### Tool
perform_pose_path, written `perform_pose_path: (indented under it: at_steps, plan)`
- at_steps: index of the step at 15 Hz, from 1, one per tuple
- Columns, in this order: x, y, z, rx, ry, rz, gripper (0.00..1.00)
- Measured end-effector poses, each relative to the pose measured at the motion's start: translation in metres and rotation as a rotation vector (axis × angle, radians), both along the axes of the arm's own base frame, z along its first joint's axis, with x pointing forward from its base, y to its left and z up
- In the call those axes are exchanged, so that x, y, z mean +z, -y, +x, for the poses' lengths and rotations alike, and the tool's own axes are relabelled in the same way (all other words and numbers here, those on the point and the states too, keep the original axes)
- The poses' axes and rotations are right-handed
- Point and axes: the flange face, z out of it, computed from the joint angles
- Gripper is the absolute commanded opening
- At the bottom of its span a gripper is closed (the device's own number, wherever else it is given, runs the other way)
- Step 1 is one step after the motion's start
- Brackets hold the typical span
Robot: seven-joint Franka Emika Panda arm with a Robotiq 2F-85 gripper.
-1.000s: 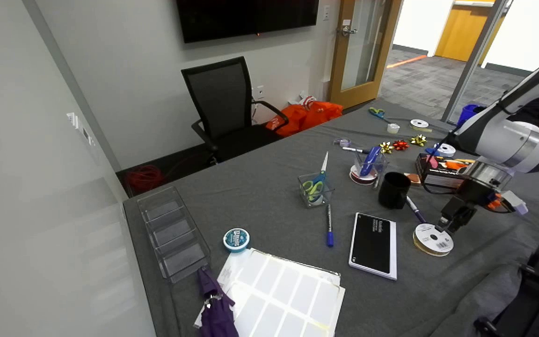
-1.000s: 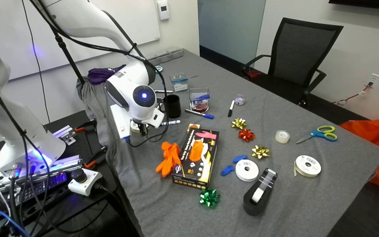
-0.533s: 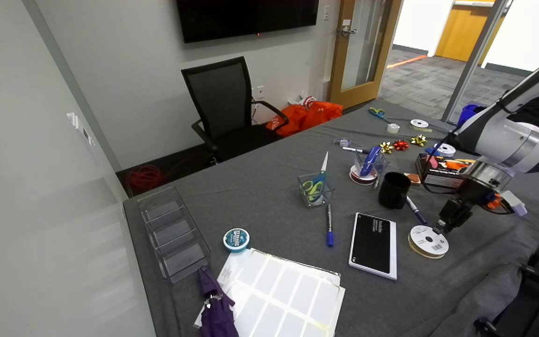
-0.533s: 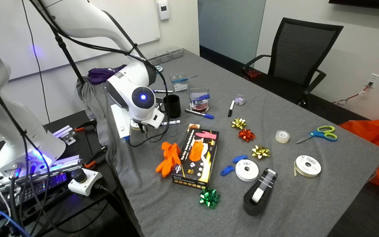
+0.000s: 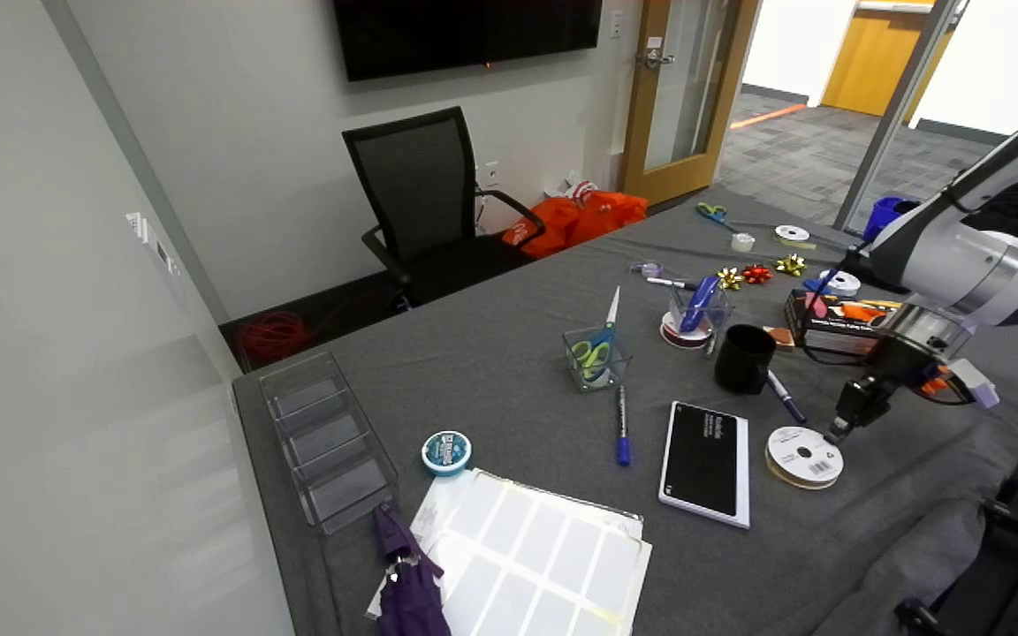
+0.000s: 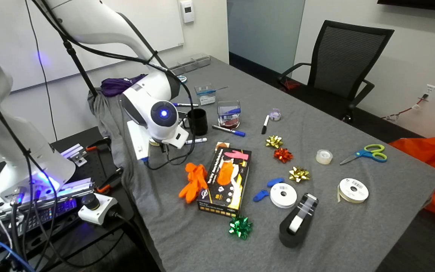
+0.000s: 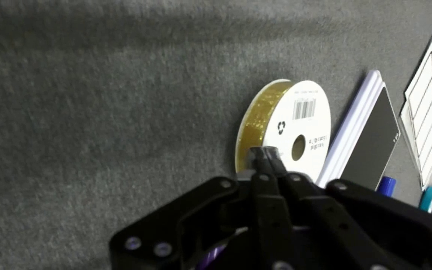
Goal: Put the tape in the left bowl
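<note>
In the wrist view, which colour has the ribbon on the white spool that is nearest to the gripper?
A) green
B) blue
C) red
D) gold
D, because in the wrist view a glittering gold ribbon shows between the two white sides of the spool.

In the wrist view, broad gray cloth [image 7: 107, 123] lies bare on one side of the tape roll [image 7: 308, 125]; a notebook [image 7: 373, 140] blocks the other. In an exterior view, a slim lane separates notebook from black mug [image 5: 744, 360], a marker [image 5: 786, 395] lies near the roll, and scissors [image 5: 603, 336] crowd a clear container [image 5: 617, 369].
</note>
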Motion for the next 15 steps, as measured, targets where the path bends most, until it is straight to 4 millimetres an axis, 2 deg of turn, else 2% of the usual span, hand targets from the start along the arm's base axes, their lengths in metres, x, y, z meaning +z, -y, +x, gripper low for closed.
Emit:
perform_pose_path:
  at_steps: [7,15]
  plan:
    - [0.004,-0.003,0.000,0.004,-0.008,0.060,0.00]
    - [0.051,-0.016,0.010,0.005,0.015,0.184,0.00]
